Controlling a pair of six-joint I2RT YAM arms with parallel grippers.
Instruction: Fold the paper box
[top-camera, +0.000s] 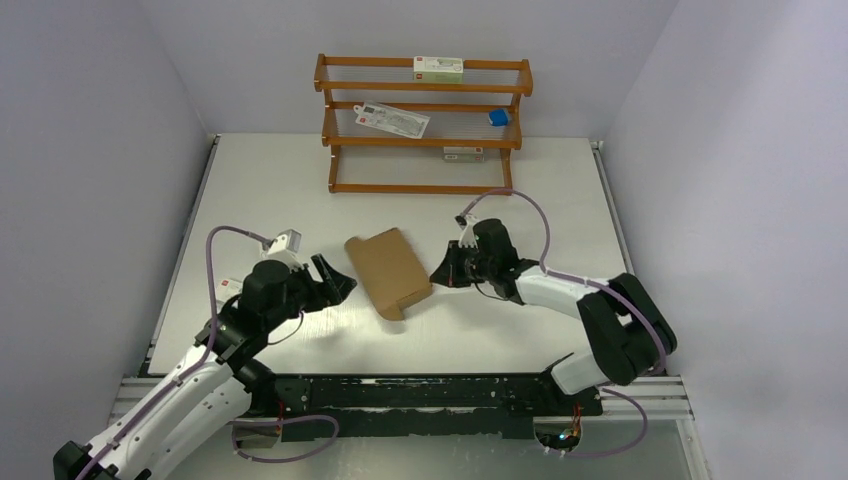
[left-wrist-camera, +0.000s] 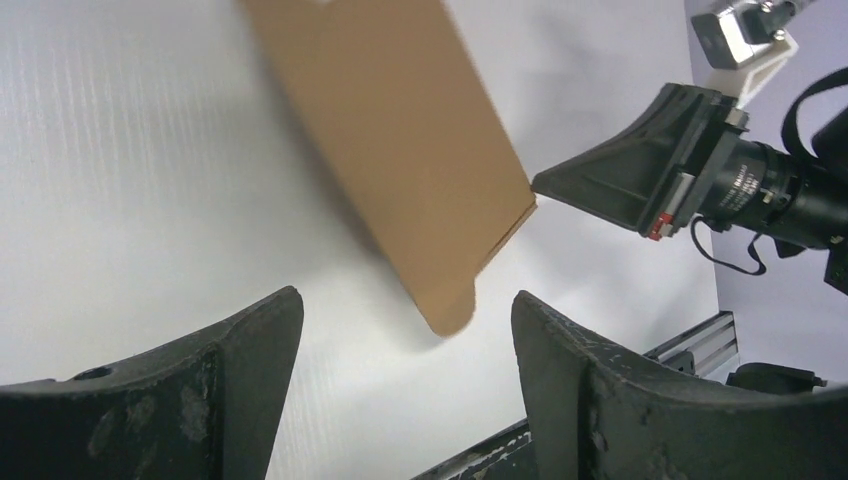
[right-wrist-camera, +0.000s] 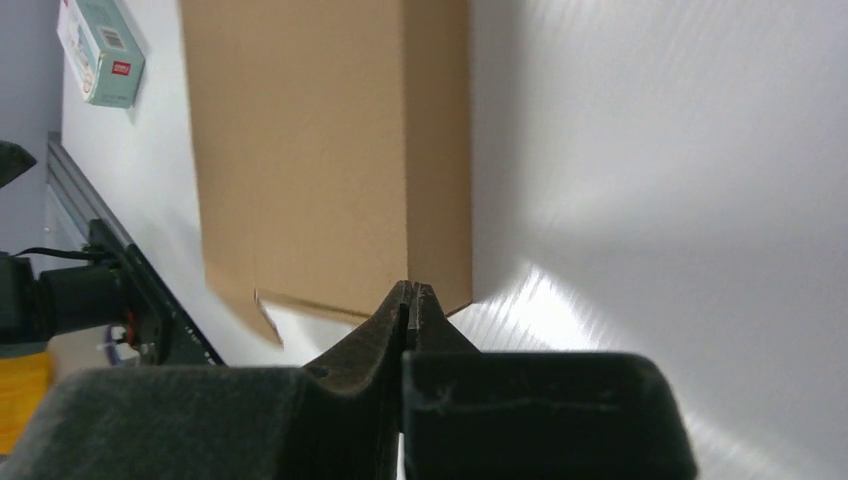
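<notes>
The paper box (top-camera: 388, 270) is plain brown cardboard, lying low and slanted in the middle of the white table, with a rounded tab at its near end (left-wrist-camera: 450, 318). My left gripper (top-camera: 335, 280) is open to the box's left and holds nothing; in the left wrist view its gap (left-wrist-camera: 405, 300) sits just short of that tab. My right gripper (top-camera: 440, 272) is shut, and its tips (right-wrist-camera: 412, 288) are right at the box's near right corner (right-wrist-camera: 310, 150). Nothing shows between the closed fingers.
A wooden rack (top-camera: 425, 125) stands at the back with white printed cartons (top-camera: 438, 67) and a small blue thing (top-camera: 498, 117) on its shelves. Another printed carton (right-wrist-camera: 100, 55) shows far off in the right wrist view. A metal rail (top-camera: 430, 392) runs along the near table edge.
</notes>
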